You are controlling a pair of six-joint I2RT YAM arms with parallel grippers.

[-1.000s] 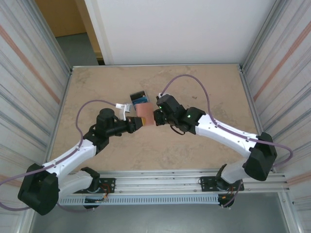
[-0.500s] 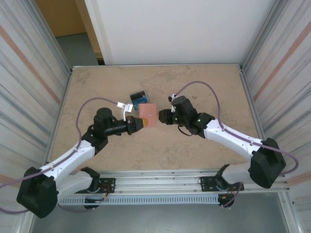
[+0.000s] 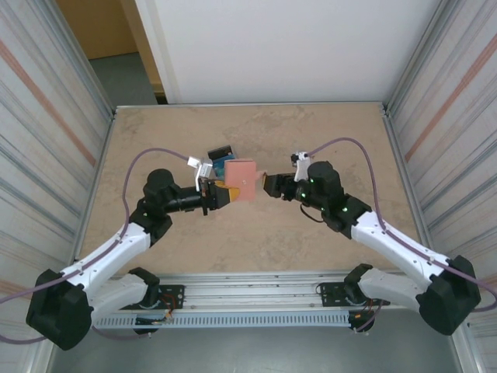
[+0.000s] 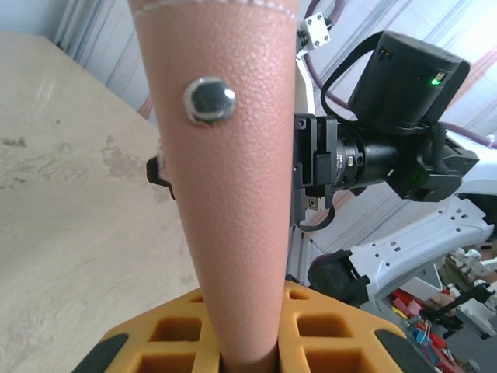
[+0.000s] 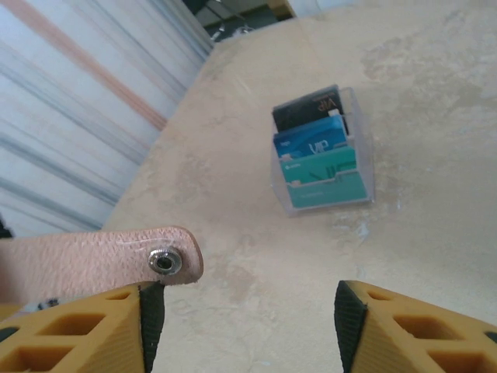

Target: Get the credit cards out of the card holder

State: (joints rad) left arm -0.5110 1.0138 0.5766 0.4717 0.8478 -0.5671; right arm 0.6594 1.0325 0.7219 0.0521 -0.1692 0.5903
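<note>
Salmon-pink card holder [image 3: 242,179] stands pinched in the jaws of our left gripper [image 3: 225,193], and just at its three o'clock we see our right gripper [image 3: 269,184] with jaws spread.

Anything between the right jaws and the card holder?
Only the holder's own snap strap. The right gripper, jaws open, faces the card holder across a gap that the strap reaches into; the left gripper holds it upright.

Mottled beige worktop [image 3: 155,132] between ribbed metal walls [image 3: 46,116]; white panel [image 3: 272,47] at its far edge. Grey floor [image 3: 128,78] beyond the far-left corner.
</note>
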